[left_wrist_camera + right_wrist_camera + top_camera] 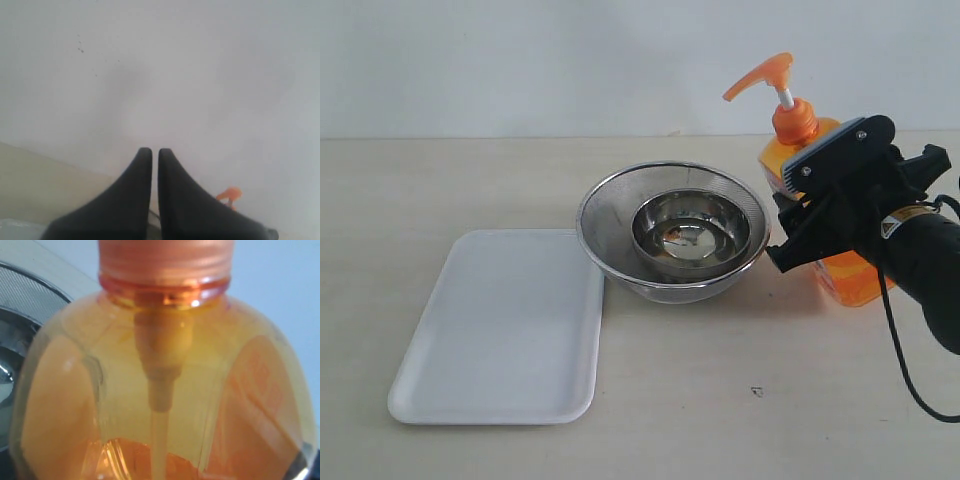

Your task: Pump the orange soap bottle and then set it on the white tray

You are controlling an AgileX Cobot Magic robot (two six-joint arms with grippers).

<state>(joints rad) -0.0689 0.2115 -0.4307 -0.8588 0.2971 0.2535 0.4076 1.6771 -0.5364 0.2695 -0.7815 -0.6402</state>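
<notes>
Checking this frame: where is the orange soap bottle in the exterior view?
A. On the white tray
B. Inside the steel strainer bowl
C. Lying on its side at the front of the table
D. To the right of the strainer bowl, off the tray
D: the orange soap bottle is upright to the right of the strainer bowl, and the white tray lies on the bowl's other side with no bottle on it.

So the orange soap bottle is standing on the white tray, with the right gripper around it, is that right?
No. The exterior view shows the soap bottle beside the steel strainer, not on the white tray. The right gripper is around it, as you said.
</notes>
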